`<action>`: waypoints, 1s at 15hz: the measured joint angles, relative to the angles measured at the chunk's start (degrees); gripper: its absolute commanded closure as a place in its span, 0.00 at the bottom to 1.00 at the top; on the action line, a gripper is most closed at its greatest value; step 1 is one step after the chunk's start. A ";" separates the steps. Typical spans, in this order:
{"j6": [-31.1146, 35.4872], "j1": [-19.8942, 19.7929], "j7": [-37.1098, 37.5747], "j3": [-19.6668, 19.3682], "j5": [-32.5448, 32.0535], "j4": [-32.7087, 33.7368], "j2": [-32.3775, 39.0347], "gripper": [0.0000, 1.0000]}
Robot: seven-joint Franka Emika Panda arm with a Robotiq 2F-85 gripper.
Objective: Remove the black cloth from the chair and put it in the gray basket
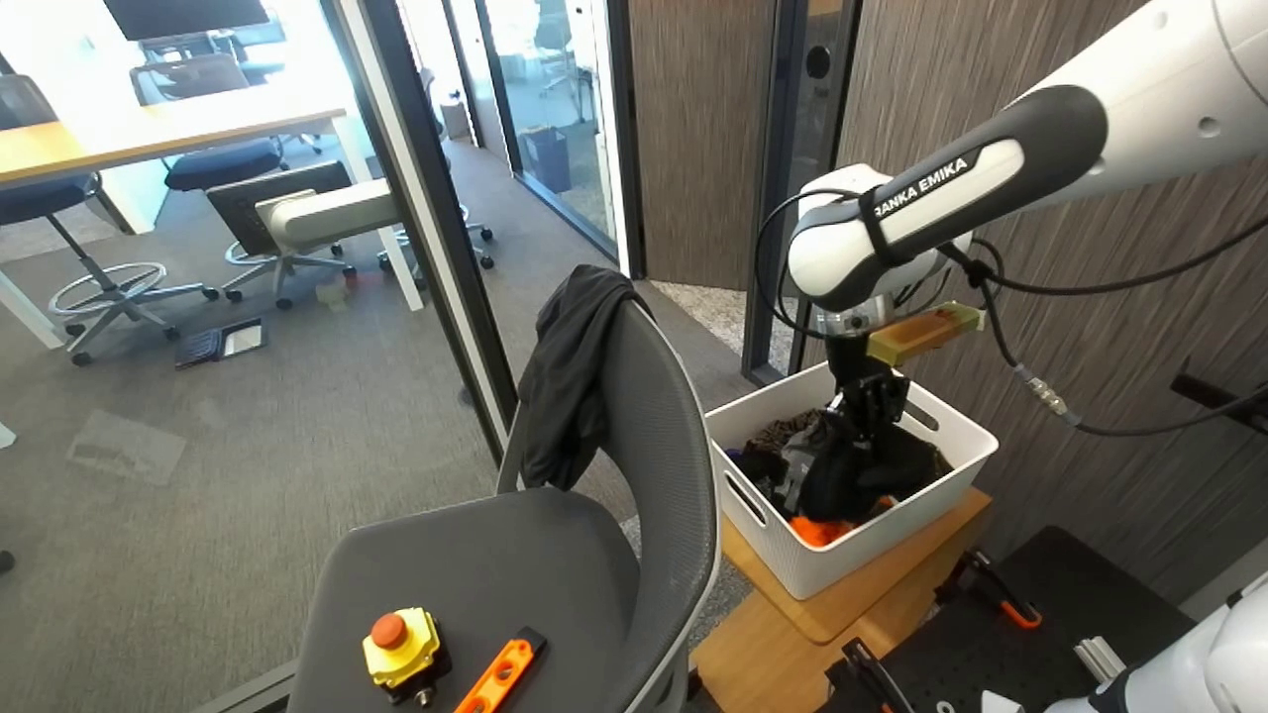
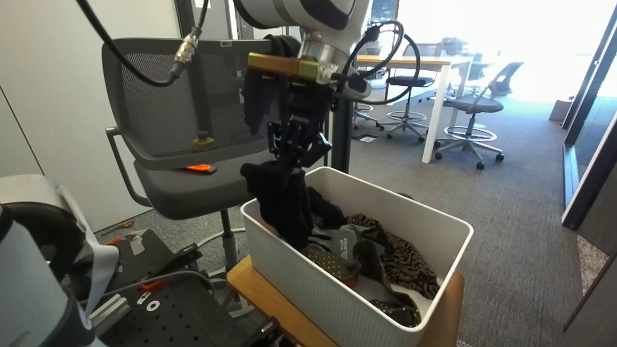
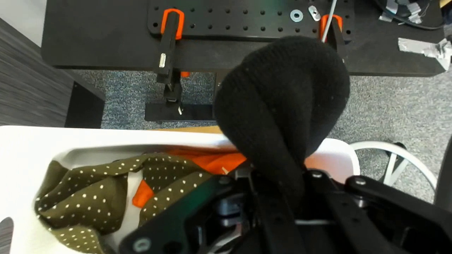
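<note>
A black cloth [image 1: 570, 376] hangs over the backrest of the grey chair [image 1: 475, 564]; it also shows in an exterior view [image 2: 258, 103] behind the arm. My gripper [image 2: 289, 164] is shut on a black knit cloth [image 2: 284, 202], which bunches out between the fingers in the wrist view [image 3: 282, 95]. This held cloth hangs over the near-chair end of the white-grey basket [image 2: 337, 303], with its lower part below the rim. In an exterior view the gripper [image 1: 862, 421] points down into the basket [image 1: 822, 574]. The fingertips are buried in the cloth.
Inside the basket lie a polka-dot olive cloth [image 3: 95, 197], an orange cloth [image 3: 219, 162] and a zebra-pattern cloth [image 2: 407, 260]. The basket stands on a wooden stand [image 1: 842, 614]. A red-yellow button [image 1: 401, 644] and an orange tool [image 1: 500, 678] lie on the chair seat. A black table [image 3: 106, 42] adjoins.
</note>
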 measured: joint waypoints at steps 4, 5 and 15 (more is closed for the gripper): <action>3.03 0.03 -0.65 -0.06 0.00 0.77 6.08 0.85; 5.34 0.02 -2.15 -0.16 0.39 0.91 7.48 0.85; 21.83 -2.51 -30.15 1.39 10.52 3.88 18.56 0.85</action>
